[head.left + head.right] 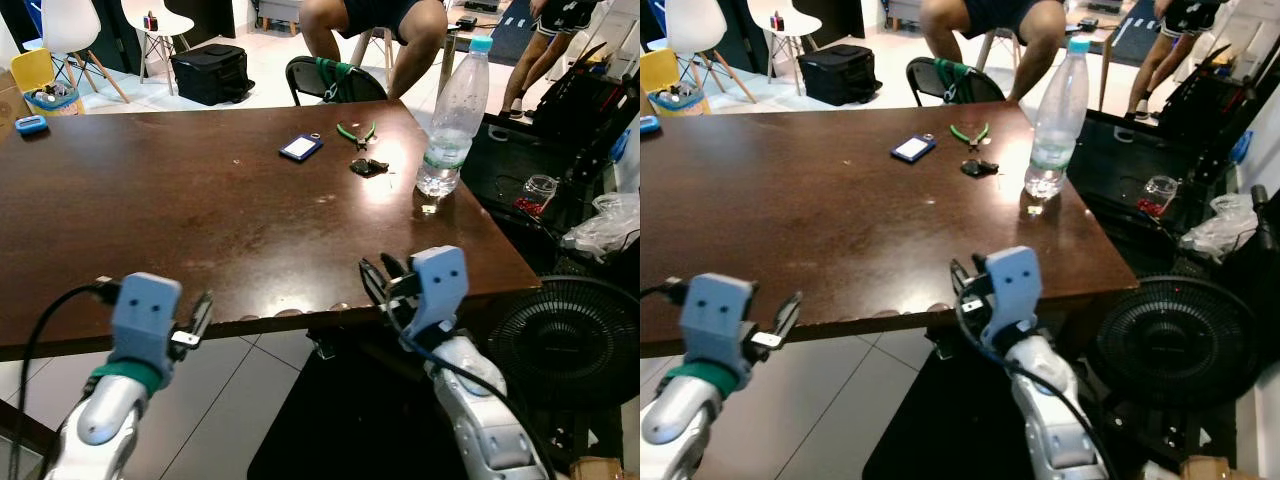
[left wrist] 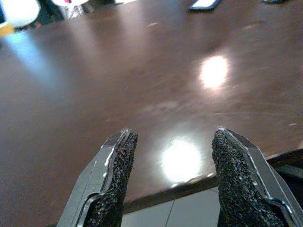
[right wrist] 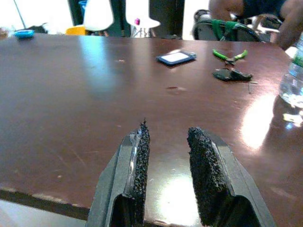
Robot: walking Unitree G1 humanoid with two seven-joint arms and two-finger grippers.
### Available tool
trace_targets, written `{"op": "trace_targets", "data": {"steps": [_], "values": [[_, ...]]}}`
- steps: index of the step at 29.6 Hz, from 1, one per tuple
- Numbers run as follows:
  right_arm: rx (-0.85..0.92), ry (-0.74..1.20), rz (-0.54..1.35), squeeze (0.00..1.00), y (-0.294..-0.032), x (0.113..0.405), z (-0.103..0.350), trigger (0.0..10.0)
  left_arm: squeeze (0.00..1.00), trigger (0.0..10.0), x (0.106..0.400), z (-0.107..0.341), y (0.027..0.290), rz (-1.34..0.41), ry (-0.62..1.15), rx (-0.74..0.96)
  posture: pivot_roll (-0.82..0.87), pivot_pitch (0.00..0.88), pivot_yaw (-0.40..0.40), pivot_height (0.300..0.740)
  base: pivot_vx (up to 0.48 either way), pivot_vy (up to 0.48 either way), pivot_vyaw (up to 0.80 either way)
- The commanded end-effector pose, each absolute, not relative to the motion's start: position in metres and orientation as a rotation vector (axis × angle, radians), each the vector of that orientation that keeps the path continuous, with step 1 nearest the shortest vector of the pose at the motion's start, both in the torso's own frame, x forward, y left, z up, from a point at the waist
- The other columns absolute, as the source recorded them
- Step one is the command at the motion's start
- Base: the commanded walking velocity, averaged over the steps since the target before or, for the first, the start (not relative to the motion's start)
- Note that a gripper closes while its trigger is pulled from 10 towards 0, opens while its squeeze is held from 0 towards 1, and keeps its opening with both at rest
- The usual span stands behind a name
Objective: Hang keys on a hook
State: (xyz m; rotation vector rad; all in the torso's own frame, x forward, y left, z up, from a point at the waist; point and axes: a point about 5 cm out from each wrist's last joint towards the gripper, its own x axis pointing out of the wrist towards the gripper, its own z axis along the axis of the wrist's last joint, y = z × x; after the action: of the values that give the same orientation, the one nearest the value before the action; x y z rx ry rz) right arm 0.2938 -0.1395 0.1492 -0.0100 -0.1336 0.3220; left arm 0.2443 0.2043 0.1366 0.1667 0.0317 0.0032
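Tabletop [image 1: 180, 210]: dark brown, glossy, with bright light reflections and faint scuffs; it spans most of both head views. Its near edge runs just beyond both grippers, over pale floor tile on the robot's left side and a dark patch below on its right.

Right gripper [image 3: 168, 165] hovers at the near edge, fingers parted by a narrow gap, nothing between them. Straight ahead of it and well apart, towards the far edge, lies the dark key bunch [image 1: 369, 167]. Just beyond the keys sit green-handled pliers [image 1: 355, 132]; to their left a blue card holder [image 1: 300, 147]. Right of the keys, near the table's right edge, stands a clear plastic water bottle [image 1: 452, 120], upright, blue cap on.

Left gripper [image 2: 173, 175] is held at the near edge too, fingers spread wide, empty. Ahead of it lies a broad bare stretch of table.

Room: past the far edge a seated person's legs [image 1: 410, 45], a dark folding chair [image 1: 330, 80], a black bag [image 1: 210, 72] on the floor, white chairs [image 1: 70, 30]. Right of the right gripper, beside the table's corner, a black floor fan [image 1: 570, 340] and piled clutter with a glass jar [image 1: 538, 190].
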Motion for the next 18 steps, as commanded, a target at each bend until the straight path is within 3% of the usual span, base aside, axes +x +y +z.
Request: {"op": "trace_targets", "data": {"steps": [1, 18], "values": [[-0.002, -0.105, 0.312, 0.00, -0.141, 0.291, 0.143, 10.0, 0.00, 10.0, 0.242, 0.136, 0.206, 0.010, 0.039, 0.145, -0.07, 0.021, 0.078, 0.740, 0.000, 0.000, 0.00], [-0.030, -0.182, 0.335, 0.00, -0.130, 0.272, 0.165, 10.0, 0.00, 10.0, 0.229, 0.151, 0.201, -0.018, 0.017, 0.169, -0.06, 0.033, 0.092, 0.740, 0.000, 0.000, 0.00]]}}
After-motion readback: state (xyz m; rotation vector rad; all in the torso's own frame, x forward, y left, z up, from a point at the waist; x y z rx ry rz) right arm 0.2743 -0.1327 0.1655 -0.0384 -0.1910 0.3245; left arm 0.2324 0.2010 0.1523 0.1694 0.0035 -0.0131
